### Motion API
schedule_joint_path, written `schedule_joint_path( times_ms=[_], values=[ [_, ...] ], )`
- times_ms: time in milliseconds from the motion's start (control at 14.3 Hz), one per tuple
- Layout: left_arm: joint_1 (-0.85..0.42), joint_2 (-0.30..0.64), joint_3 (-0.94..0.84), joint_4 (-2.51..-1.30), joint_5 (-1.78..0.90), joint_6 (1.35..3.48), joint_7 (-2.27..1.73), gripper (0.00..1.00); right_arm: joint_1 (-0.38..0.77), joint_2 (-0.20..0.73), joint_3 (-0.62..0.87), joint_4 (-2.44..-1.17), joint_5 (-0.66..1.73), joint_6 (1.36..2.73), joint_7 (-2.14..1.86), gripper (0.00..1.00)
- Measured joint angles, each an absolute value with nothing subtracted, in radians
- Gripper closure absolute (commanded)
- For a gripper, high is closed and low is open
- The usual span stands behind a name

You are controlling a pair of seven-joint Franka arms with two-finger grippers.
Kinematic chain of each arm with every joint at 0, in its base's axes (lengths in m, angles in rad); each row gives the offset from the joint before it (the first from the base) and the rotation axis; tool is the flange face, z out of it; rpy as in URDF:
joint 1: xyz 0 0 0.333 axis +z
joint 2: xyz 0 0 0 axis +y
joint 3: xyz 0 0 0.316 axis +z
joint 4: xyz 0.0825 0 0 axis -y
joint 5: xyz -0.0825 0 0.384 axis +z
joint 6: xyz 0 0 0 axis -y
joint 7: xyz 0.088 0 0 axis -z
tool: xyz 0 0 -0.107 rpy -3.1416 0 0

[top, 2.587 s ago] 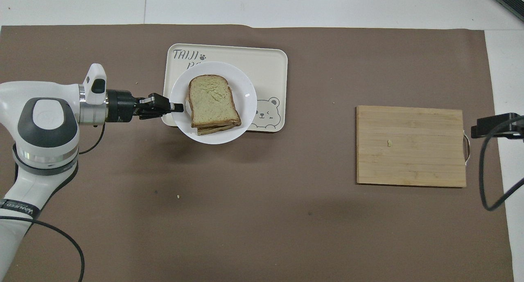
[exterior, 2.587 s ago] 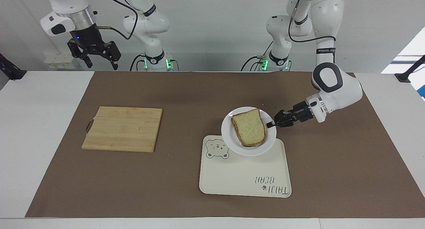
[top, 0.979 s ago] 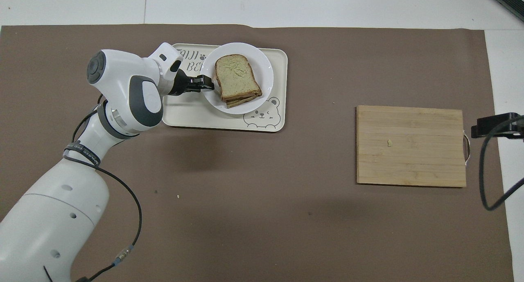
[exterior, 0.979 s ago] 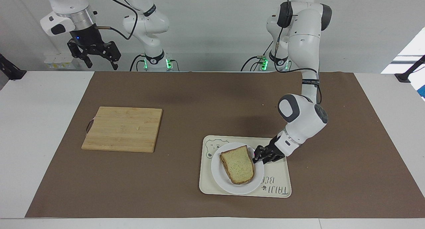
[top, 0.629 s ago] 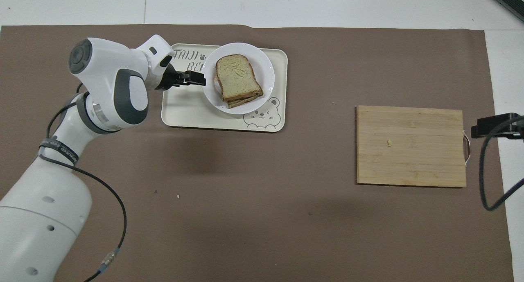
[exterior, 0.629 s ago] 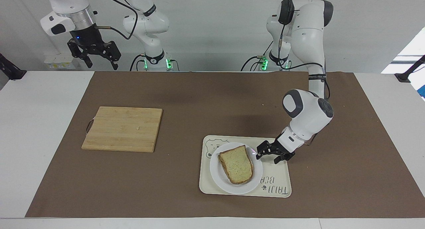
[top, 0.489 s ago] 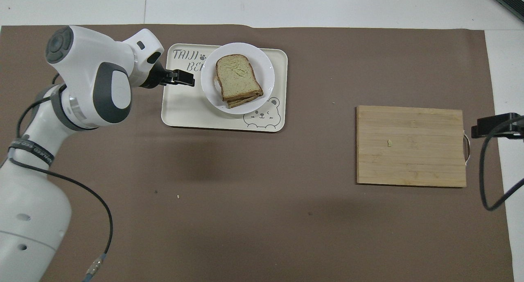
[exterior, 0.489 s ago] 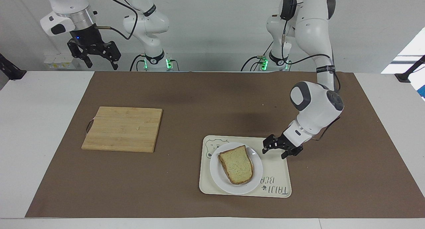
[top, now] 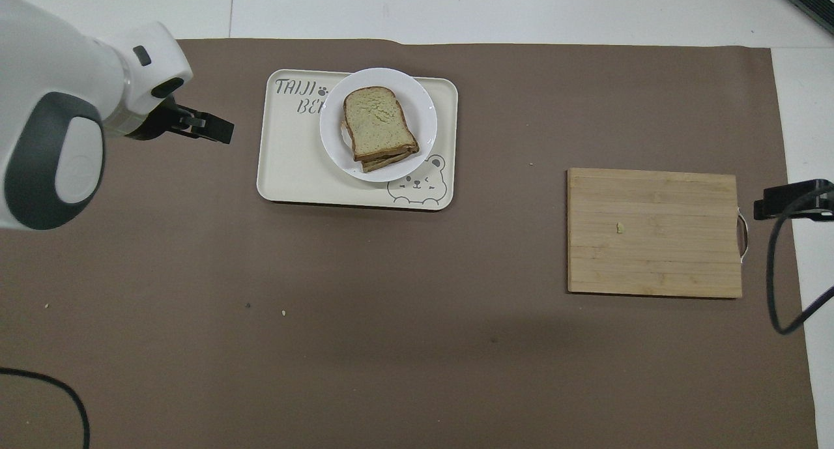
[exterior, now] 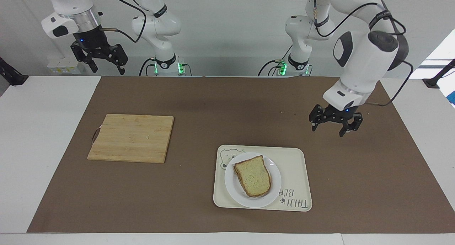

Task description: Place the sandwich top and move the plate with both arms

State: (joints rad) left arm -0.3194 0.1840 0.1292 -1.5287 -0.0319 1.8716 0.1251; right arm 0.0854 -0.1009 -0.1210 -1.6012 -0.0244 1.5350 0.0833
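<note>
Left jaws apart, empty, left gripper up over bare mat. Right gripper parked at the right arm's desk end, jaws apart. Sandwich top stacked on plate, plate on tray.

two high opposed views, shared table

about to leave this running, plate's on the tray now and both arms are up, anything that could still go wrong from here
Two small risks, by my reading. The top slice sits skewed on the bread under it, whose edge pokes out in the overhead view, so a jolt might slide it. The plate rests at the bear end of the tray with its rim at the tray's lip, so a nudge could tip it. The open left gripper hangs over the mat beside the tray; the open right gripper waits, raised.
</note>
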Motion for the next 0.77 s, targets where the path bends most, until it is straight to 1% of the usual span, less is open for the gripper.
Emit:
schedule_joint_path(
  times_ms=[210, 419, 769],
  values=[
    [-0.316, 0.081, 0.141, -1.473, 0.004, 1.674, 0.125, 0.0, 0.085, -0.101, -0.121, -1.601, -0.024, 1.535, 0.083, 0.0],
    [-0.287, 0.003, 0.148, -1.434, 0.009, 1.491, 0.148, 0.0, 0.085, -0.101, -0.121, -1.601, -0.024, 1.535, 0.083, 0.0],
    [-0.224, -0.071, 0.163, -1.429, 0.009, 1.358, 0.267, 0.0, 0.085, -0.101, -0.121, -1.601, -0.024, 1.537, 0.083, 0.0]
  ],
)
